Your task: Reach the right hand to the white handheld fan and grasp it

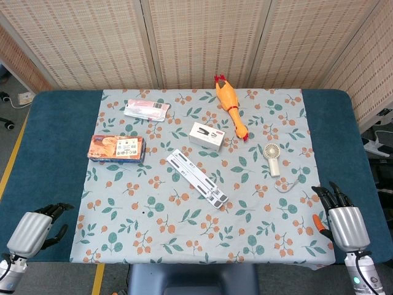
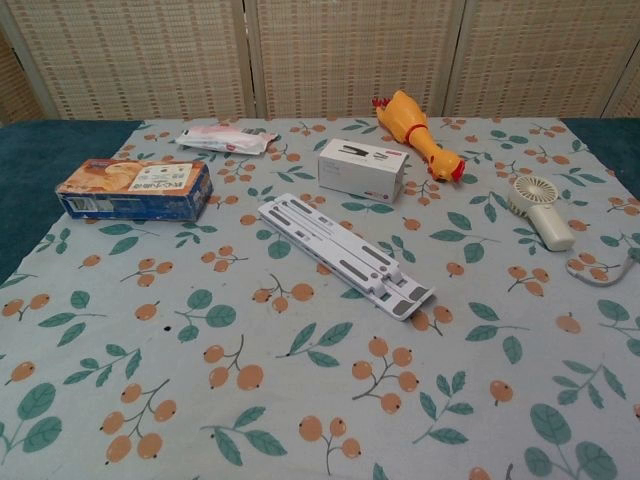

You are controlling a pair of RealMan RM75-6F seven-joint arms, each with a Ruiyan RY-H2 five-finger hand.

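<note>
The white handheld fan (image 1: 271, 158) lies flat on the floral cloth at the right, its round head toward the back; the chest view shows the fan (image 2: 540, 209) with its grey wrist loop (image 2: 603, 269) trailing to the near right. My right hand (image 1: 344, 221) rests at the near right corner of the table, well short of the fan, fingers apart and holding nothing. My left hand (image 1: 35, 228) sits at the near left corner, fingers loosely spread, empty. Neither hand shows in the chest view.
A white folding stand (image 1: 196, 178) lies mid-table. Behind it sit a small white box (image 1: 206, 136), a rubber chicken (image 1: 231, 106), a pink packet (image 1: 146, 110) and an orange-blue box (image 1: 116, 149). A woven screen (image 1: 202, 37) backs the table.
</note>
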